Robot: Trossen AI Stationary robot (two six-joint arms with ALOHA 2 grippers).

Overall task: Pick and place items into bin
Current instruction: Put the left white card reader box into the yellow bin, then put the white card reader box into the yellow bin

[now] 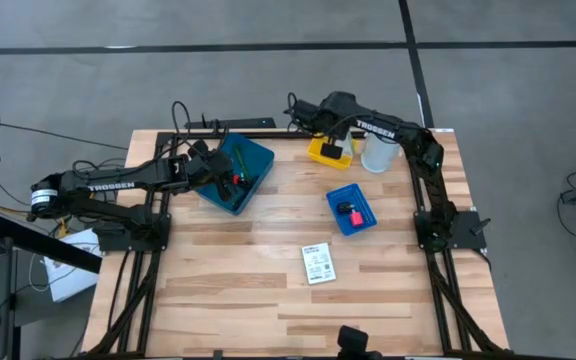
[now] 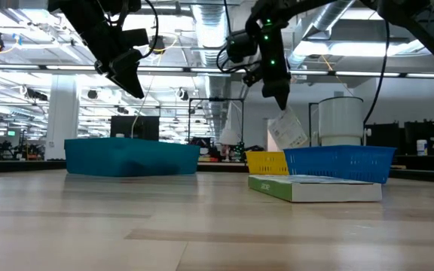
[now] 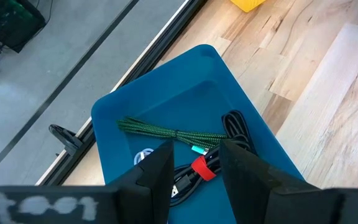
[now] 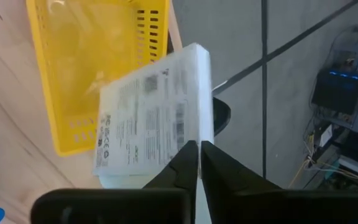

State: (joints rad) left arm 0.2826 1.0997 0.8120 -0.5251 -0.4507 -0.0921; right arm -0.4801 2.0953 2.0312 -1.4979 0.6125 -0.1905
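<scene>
Holding a white printed packet (image 4: 151, 115) by its edge, the right fingers (image 4: 199, 163) are clamped shut on it above the yellow basket (image 4: 89, 74), upper centre-right in the high view. The packet looks light, thin and a bit floppy with a slick wrapper; an edge pinch probably lets it swing, so a deeper bite seems safer. The left fingers (image 3: 194, 165) hang parted and empty over the large blue bin (image 3: 166, 99), upper left, which holds a green braided cord (image 3: 173, 132), a black cable (image 3: 235, 124) and a red tie (image 3: 202, 168). The small blue basket (image 1: 352, 209) mid-frame holds a small red-and-black piece (image 1: 349, 210). A thin white box (image 1: 317, 263) lies flat on the tabletop (image 1: 228, 290), lower centre.
</scene>
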